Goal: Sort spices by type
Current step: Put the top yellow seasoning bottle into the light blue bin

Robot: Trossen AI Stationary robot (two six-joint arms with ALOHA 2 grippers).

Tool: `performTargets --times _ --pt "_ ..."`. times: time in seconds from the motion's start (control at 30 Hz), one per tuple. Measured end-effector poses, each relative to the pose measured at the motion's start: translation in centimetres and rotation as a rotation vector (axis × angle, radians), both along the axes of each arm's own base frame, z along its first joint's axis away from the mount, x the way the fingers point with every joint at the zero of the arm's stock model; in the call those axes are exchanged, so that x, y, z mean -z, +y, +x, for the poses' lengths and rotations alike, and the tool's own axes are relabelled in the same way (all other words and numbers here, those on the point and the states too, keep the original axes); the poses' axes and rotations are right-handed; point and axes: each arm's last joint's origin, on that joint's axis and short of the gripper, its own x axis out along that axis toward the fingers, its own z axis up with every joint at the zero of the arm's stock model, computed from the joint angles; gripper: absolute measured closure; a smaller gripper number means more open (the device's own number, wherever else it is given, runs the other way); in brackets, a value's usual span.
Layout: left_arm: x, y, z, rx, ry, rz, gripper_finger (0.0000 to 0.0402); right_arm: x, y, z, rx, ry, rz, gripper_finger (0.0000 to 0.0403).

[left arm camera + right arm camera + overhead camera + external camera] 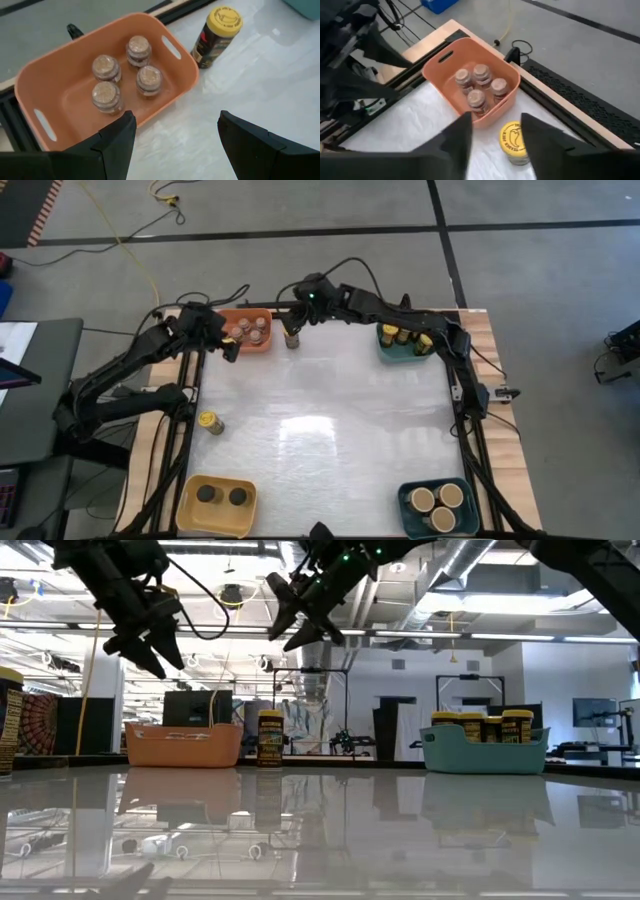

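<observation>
White tabletop fills the high view, with a bin near each corner: an orange bin (pixel 245 332) holding four small grey-topped jars (pixel 250 330), a teal bin (pixel 404 343) of yellow-lidded jars (pixel 404 335), a yellow bin (pixel 216 504) with two black-lidded jars (pixel 221 496), and a second teal bin (pixel 438 507) of tan-lidded jars (pixel 437 500). One yellow-lidded jar (pixel 292 337) stands just beside the orange bin; another loose jar (pixel 209 421) sits near the table's left edge.

Across the low view, both grippers hang above the table (each with fingers spread, grasping nothing): the left gripper (pixel 152 648) over the orange bin, the right gripper (pixel 292 624) over the lone jar.

Left wrist view: splayed fingers (pixel 116 138) frame bin and jar.

Right wrist view: open fingers (pixel 545 137) flank the jar's lid from above.
</observation>
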Motion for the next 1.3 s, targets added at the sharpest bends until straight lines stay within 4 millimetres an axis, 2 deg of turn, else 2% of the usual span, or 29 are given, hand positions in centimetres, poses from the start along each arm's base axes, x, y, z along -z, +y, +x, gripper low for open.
performTargets --times 0.2,0.37,0.47,0.63,0.8,0.93,1.07,1.1,1.2,1.3 --pt "-0.2 0.1 0.1 -0.002 -0.014 0.018 0.0132 -0.1 -0.1 0.0 -0.061 0.033 -0.091 0.0077" --pt "-0.2 0.1 0.1 0.008 -0.005 0.025 0.0132 -0.1 0.0 0.1 -0.04 0.021 -0.056 0.0031" --pt "-0.1 0.1 0.1 0.008 -0.004 0.024 0.0132 -0.3 -0.2 0.1 0.011 -0.037 -0.001 0.0024" --pt "-0.2 0.1 0.1 0.008 -0.004 0.025 0.0132 -0.3 -1.9 -0.5 0.071 -0.102 0.112 0.0024" --pt "-0.2 0.1 0.1 0.007 -0.005 0.025 0.0132 0.4 -2.8 -1.4 0.105 -0.027 0.144 0.0024" --pt "-0.2 0.1 0.1 0.003 -0.011 0.024 0.0132 2.4 -2.9 -1.4 0.081 0.103 0.15 0.0023" --pt "-0.1 0.2 0.1 -0.019 -0.027 0.006 0.0132 5.5 -2.1 0.2 0.04 0.188 0.16 0.0023" --pt "-0.1 0.2 0.2 -0.022 -0.028 0.004 0.0132 6.0 -2.0 0.9 0.032 0.163 0.15 0.0023" --pt "0.0 0.3 0.3 -0.025 -0.025 -0.003 0.0132 6.7 -1.6 2.4 0.009 0.112 0.129 0.0023" --pt "0.1 0.4 0.3 -0.028 -0.018 -0.016 0.0132 6.4 -1.8 3.6 0.025 0.08 0.102 0.0023"
